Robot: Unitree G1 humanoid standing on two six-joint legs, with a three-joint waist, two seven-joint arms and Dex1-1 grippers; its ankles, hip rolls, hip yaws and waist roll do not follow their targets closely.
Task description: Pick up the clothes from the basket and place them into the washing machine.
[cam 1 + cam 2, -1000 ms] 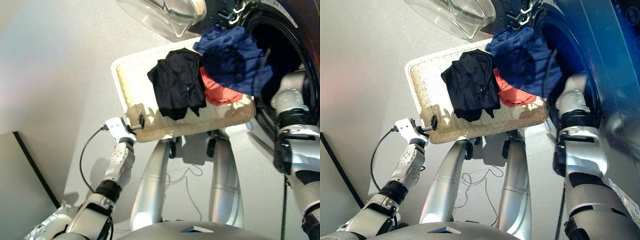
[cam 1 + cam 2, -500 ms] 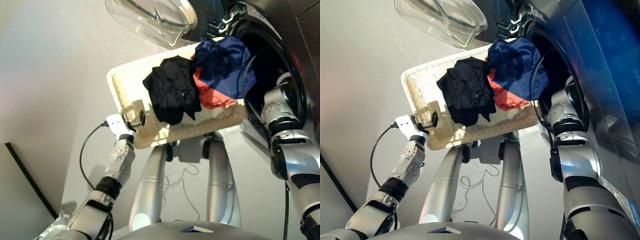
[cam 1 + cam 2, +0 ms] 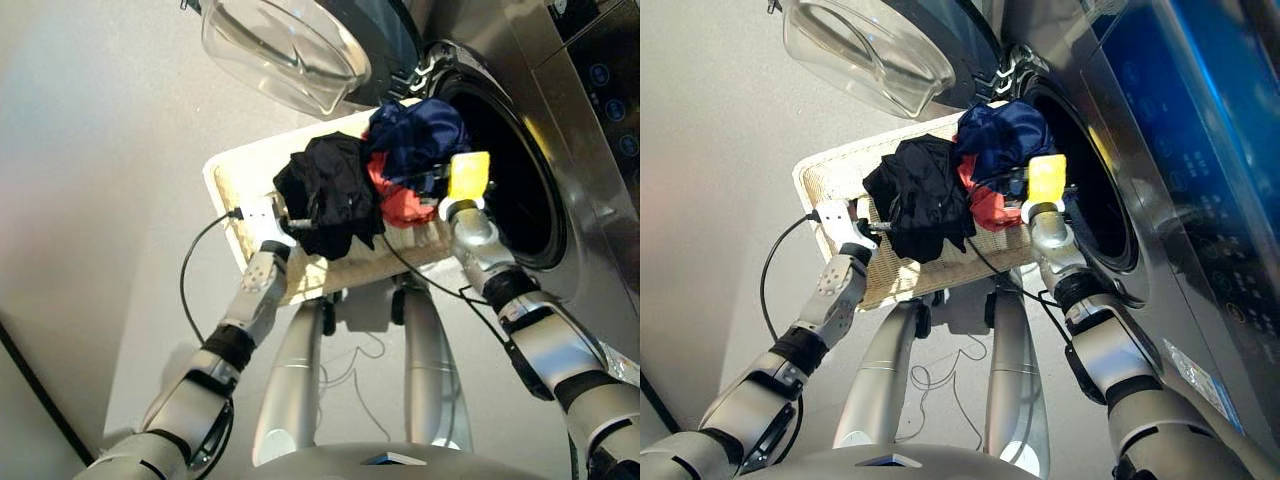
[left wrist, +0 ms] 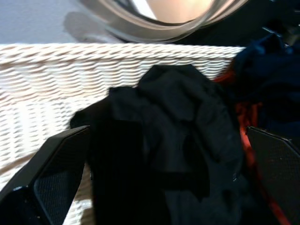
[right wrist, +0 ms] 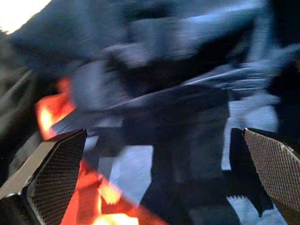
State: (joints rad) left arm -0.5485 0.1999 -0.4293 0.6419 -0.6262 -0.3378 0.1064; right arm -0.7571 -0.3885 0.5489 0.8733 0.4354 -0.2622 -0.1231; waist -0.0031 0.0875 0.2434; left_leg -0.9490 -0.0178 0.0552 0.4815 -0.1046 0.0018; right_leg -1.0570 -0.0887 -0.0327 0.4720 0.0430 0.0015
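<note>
Three garments lie heaped in the cream-white basket (image 3: 240, 215), seen from the left eye: the black garment (image 3: 328, 195) in the middle, the coral red garment (image 3: 400, 203) beside it, and the navy blue garment (image 3: 415, 138) piled at the end nearest the washing machine (image 3: 560, 180). Its glass door (image 3: 285, 50) is swung open, and the dark drum mouth sits just beyond the navy heap. The right gripper (image 3: 432, 183) is at the navy and coral pile, so the right arm is much nearer the drum; the left gripper (image 3: 300, 222) is at the black garment's near edge, on the side away from the machine.

Right eye: the same layout, with the clothes running in a line from black toward the porthole, navy last.

Left wrist: both fingers (image 4: 51, 173) are spread wide, the black cloth filling the gap between them, nothing pinched.

Right wrist: fingers (image 5: 51, 166) are likewise apart, navy fabric straight ahead and coral showing below and to one side. The navy piece looks to be the one to take, with only a short carry into the drum.
</note>
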